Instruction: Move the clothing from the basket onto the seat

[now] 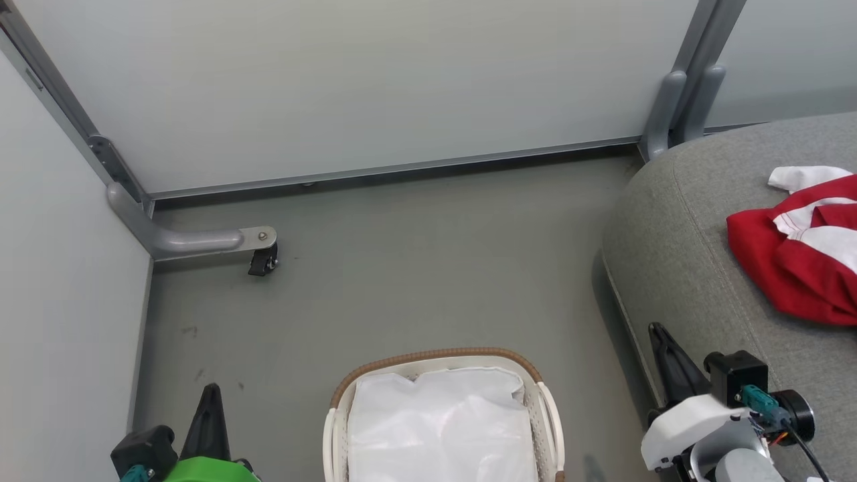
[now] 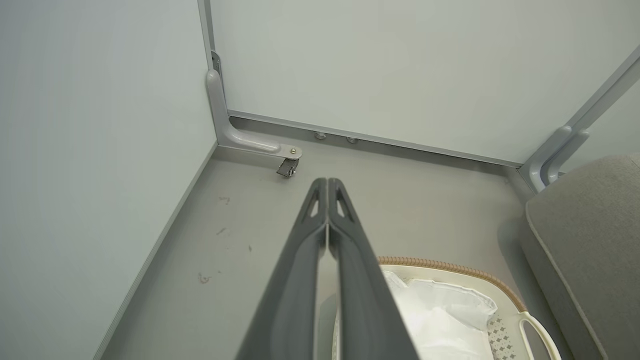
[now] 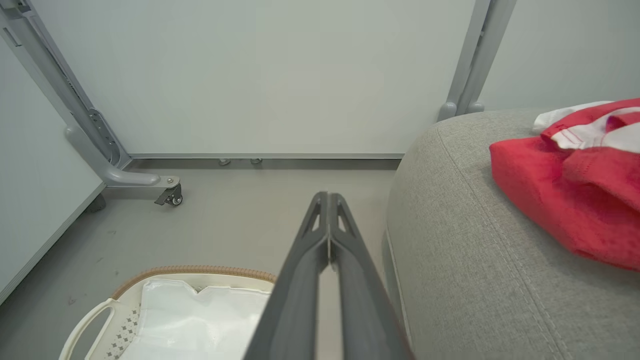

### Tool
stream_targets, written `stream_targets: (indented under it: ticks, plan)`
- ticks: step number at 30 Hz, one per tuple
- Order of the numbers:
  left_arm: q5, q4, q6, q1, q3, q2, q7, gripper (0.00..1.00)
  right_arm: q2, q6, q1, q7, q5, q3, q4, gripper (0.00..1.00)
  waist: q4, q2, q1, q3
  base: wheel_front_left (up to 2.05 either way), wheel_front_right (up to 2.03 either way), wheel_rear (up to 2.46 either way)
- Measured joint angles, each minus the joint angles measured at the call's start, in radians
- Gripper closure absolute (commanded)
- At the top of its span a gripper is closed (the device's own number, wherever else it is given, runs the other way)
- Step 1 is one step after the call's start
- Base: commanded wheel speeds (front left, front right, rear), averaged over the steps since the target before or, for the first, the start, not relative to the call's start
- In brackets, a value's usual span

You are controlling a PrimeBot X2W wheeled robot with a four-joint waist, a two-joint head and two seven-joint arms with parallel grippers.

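The left end effector [image 1: 213,396] at 7 o'clock and the right end effector [image 1: 660,333] at 4 o'clock are both closed, gripping nothing. The clothing [image 1: 783,268] lies on the seat [image 1: 676,254] at 3 o'clock. The basket [image 1: 435,353] at 6 o'clock holds a white liner [image 1: 442,428].

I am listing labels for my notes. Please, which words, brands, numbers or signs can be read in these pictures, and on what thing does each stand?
No text can be read in any view.
The clothing shows only red fabric with white stripes and panels, no letters.
The basket, its white liner, the seat and the wall panels show no print, label or sign.
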Motion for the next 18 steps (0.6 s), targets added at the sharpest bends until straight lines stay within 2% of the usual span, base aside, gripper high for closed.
stream_targets:
  ticks: [18]
  plan:
    - [-0.284, -0.038, 0.0, -0.001, 0.017, -0.002, 0.087, 1.0, 0.001, 0.0, 0.007, 0.086, 0.337, -0.021, -0.024, 1.0, -0.005, 0.0, 0.0, -0.008, 0.0, 0.0, 0.0]
